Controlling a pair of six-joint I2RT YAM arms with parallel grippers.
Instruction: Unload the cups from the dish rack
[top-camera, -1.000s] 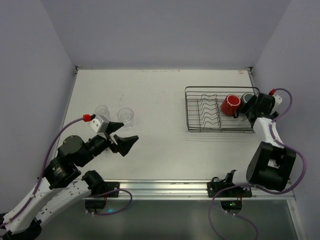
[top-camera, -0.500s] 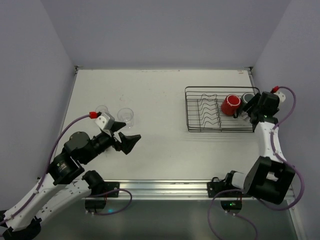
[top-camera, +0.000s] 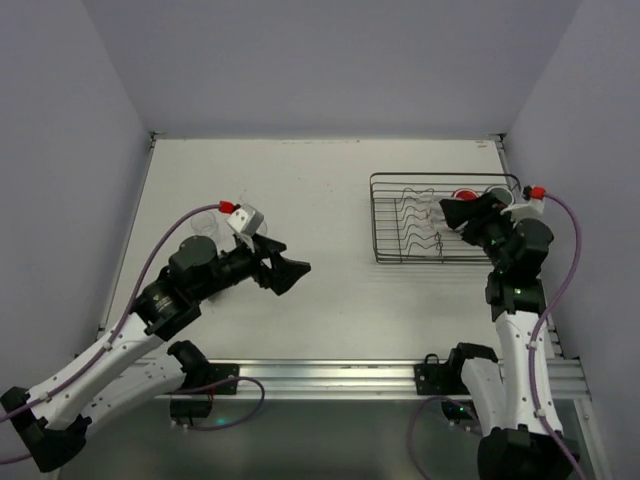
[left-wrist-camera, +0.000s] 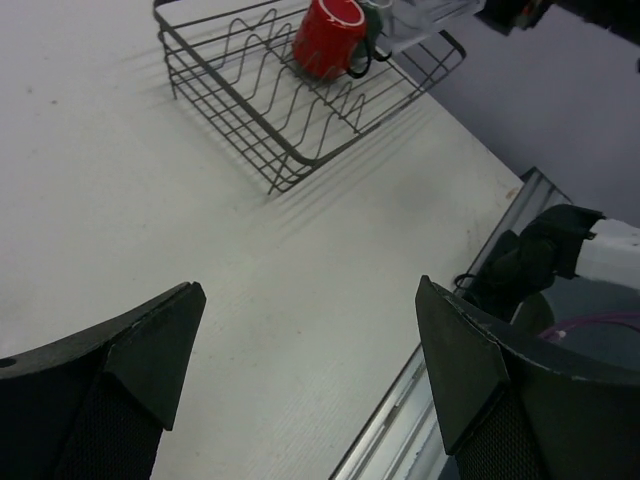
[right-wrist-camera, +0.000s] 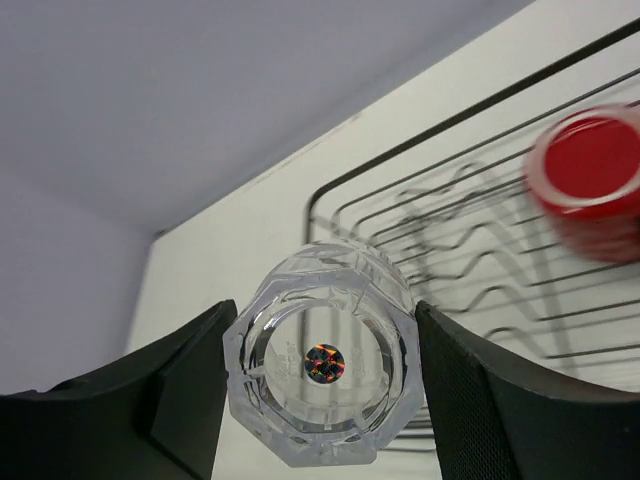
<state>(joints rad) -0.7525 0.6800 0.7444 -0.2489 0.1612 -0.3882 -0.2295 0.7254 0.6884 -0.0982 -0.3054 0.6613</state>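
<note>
My right gripper (right-wrist-camera: 320, 370) is shut on a clear tumbler (right-wrist-camera: 325, 365), which it holds in the air above the dish rack (top-camera: 376, 225), base toward the camera. A red cup (right-wrist-camera: 590, 190) lies in the rack's right end (left-wrist-camera: 328, 38), with a dark grey cup (top-camera: 497, 192) beside it. My left gripper (left-wrist-camera: 310, 340) hangs open and empty over the bare table, well left of the rack (left-wrist-camera: 290, 120). From the left wrist view, the held tumbler (left-wrist-camera: 425, 18) shows just above the rack's far side.
A clear tumbler (top-camera: 204, 225) stands on the table at the left, partly behind my left arm. The metal rail (top-camera: 330, 375) runs along the table's near edge. Walls close in on the back and both sides.
My right gripper has shut on a clear tumbler and lifted it out of the rack's right end. My left arm has swung right, toward the table's middle.
</note>
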